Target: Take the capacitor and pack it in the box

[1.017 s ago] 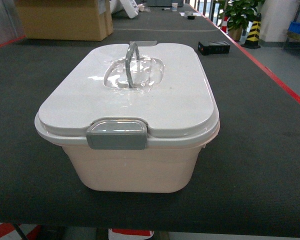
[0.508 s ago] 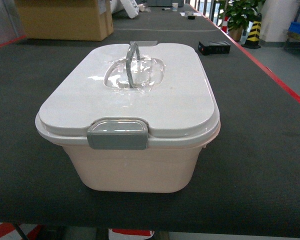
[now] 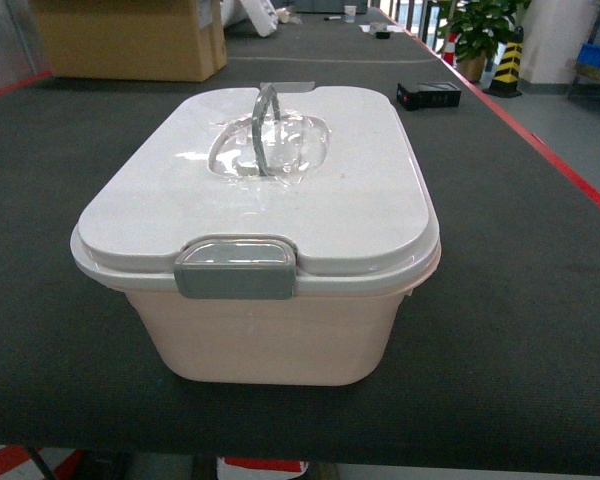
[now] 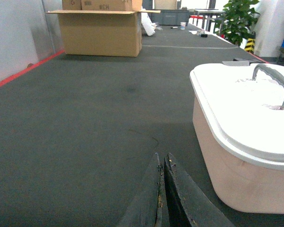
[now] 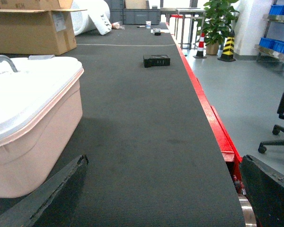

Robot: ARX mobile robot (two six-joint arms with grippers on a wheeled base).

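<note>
The pale pink box [image 3: 280, 335] stands near the front edge of the dark mat, its white lid [image 3: 310, 200] on. The grey latch [image 3: 235, 268] faces me and the grey handle [image 3: 265, 125] stands upright. A small black rectangular block [image 3: 427, 96] lies far back on the right; I cannot tell whether it is the capacitor. Neither gripper shows in the head view. My left gripper [image 4: 162, 155] is shut and empty, low over the mat left of the box [image 4: 227, 161]. My right gripper [image 5: 164, 161] is wide open and empty, right of the box [image 5: 38, 142].
A brown cardboard carton [image 3: 130, 40] stands at the back left. The table's red edge [image 5: 213, 118] runs along the right, with floor, a potted plant [image 5: 217, 19], blue bins [image 5: 279, 45] and a chair base [image 5: 277, 137] beyond. Dark mat [image 4: 85, 118] stretches left of the box.
</note>
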